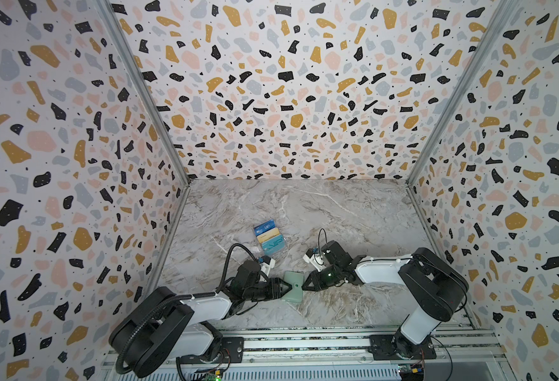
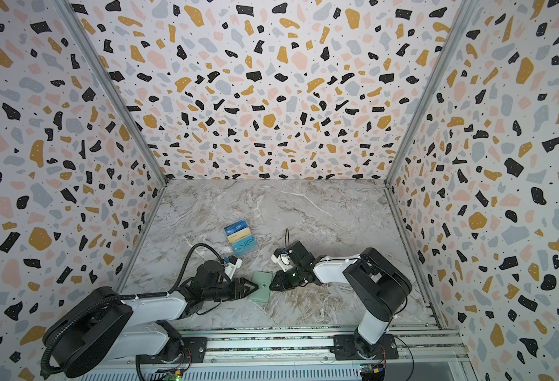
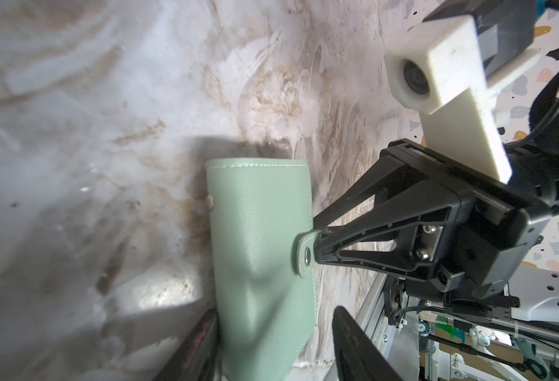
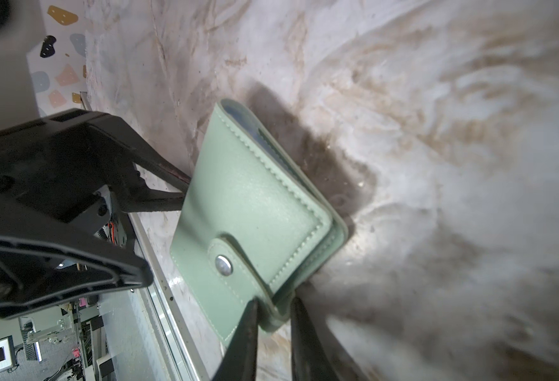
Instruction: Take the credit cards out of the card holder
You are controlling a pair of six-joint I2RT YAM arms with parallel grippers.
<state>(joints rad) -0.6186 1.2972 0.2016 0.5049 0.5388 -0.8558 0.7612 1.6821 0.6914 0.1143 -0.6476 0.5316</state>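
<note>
1. Located card holder (image 1: 293, 286) on marble table (image 1: 337, 214), directly between the two grippers. Closed, with snap tab (image 4: 227, 264) fastened over the cover.
2. Logged right gripper (image 1: 304, 286) pinched onto the card holder at the tab's folded edge (one finger on each side, seen from the right wrist view).
3. Logged left gripper (image 1: 287, 289) released, jaws apart astride the opposite edge. One finger against the cover, the other clear of it.
4. Spotted a dark blue edge inside the holder's open end (too little showing to identify).
5. Found credit cards (image 1: 269, 238) (blue, tan-gold, teal "VIP") stepped in clear stand (image 1: 284, 246), behind the holder and apart from it.
</note>
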